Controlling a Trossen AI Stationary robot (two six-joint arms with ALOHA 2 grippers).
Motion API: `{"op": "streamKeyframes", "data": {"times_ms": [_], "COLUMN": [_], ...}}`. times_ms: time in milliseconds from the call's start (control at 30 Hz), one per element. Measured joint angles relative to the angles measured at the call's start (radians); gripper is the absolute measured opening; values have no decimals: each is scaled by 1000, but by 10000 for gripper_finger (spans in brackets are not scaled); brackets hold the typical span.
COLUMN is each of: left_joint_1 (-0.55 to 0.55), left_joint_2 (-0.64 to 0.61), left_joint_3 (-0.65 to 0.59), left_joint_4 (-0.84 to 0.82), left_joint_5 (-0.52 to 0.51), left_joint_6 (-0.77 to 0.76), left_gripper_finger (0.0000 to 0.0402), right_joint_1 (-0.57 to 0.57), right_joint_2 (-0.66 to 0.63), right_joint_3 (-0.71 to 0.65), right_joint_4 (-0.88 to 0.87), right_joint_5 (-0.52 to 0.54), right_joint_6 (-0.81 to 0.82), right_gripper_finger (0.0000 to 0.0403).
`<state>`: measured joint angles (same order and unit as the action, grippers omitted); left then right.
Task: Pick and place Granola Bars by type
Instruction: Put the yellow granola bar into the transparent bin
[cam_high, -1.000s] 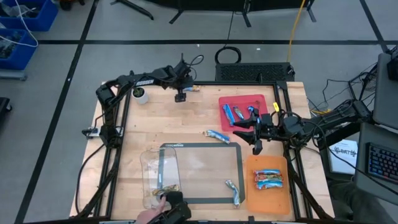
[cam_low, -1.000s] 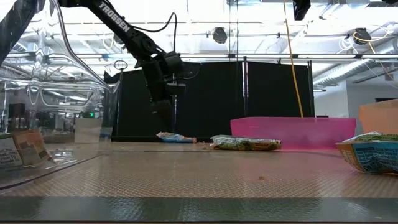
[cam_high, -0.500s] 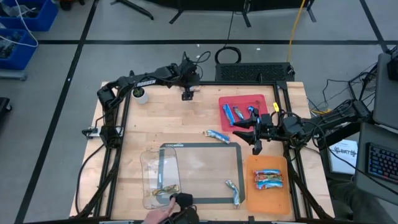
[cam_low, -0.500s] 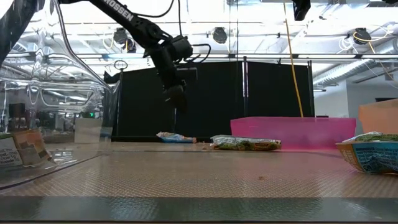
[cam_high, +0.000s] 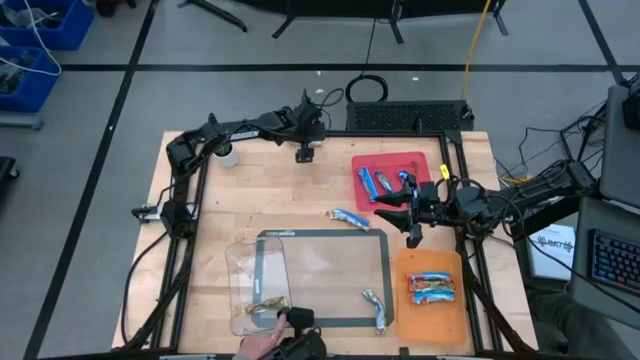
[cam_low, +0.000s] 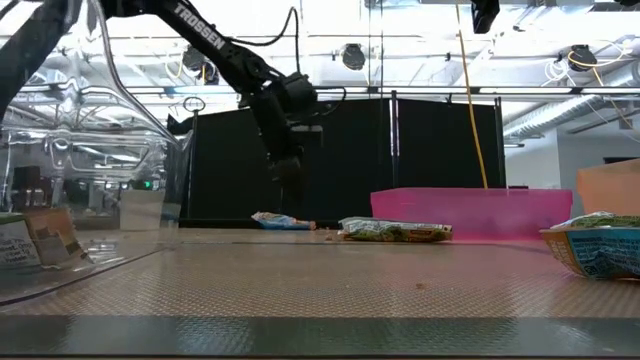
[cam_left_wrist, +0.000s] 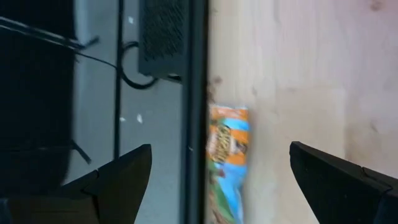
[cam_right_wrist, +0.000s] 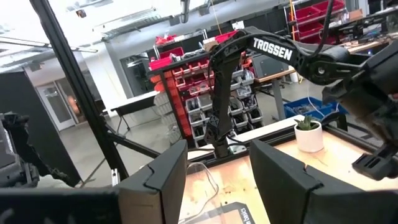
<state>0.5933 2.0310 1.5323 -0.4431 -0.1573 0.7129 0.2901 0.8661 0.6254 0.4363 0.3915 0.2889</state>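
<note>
Foil-wrapped granola bars lie scattered across my table: blue ones (cam_high: 378, 181) in the red tray (cam_high: 418, 161) at the far right, a stacked pair of red-and-blue bars (cam_high: 432, 288) on the orange tray (cam_high: 432, 320) at the near right, one blue bar (cam_high: 350, 217) loose on the wood just beyond the dark mat (cam_high: 322, 280), another (cam_high: 376, 307) on the mat's near right corner, and a tan-green one (cam_high: 268, 304) in the clear plastic tub (cam_high: 240, 265) at the near left. An orange-and-blue bar (cam_left_wrist: 227, 149) rests at the table's far edge. I see my left gripper (cam_high: 303, 152) hovering there, fingers spread wide and holding nothing. My right gripper (cam_high: 412, 214) hangs beside the red tray; its fingers stand parted and I see nothing between them. A person's hand (cam_high: 262, 343) reaches in at the near edge by the tub. A small white pot with a plant (cam_high: 226, 153) sits at the far left corner.
</note>
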Motion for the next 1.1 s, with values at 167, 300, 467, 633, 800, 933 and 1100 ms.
{"op": "streamKeyframes", "data": {"times_ms": [167, 300, 467, 633, 800, 933, 1100], "left_joint_1": [-6, -11, -31, -40, -23, 1, 9], "left_joint_2": [0, 0, 0, 0, 0, 0, 0], "left_joint_3": [-1, -1, -1, -1, -1, -1, -1], "left_joint_4": [3, 6, 34, 27, 28, -2, -4], "left_joint_5": [-8, 3, 26, 103, 106, 112, 114], "left_joint_6": [-8, 13, 66, 74, 77, 67, 54], "left_gripper_finger": [379, 379, 379, 379, 379, 379, 379], "right_joint_1": [8, 8, 8, 8, 8, 8, 8], "right_joint_2": [0, 0, 0, 0, 0, 0, 0], "right_joint_3": [0, 0, 0, 0, 0, 0, 0], "right_joint_4": [-9, -11, -21, -22, -22, -22, -22], "right_joint_5": [-1, 0, 0, 0, 0, 0, 0], "right_joint_6": [15, 13, 11, 11, 13, 13, 13], "right_gripper_finger": [167, 167, 167, 167, 167, 167, 167]}}
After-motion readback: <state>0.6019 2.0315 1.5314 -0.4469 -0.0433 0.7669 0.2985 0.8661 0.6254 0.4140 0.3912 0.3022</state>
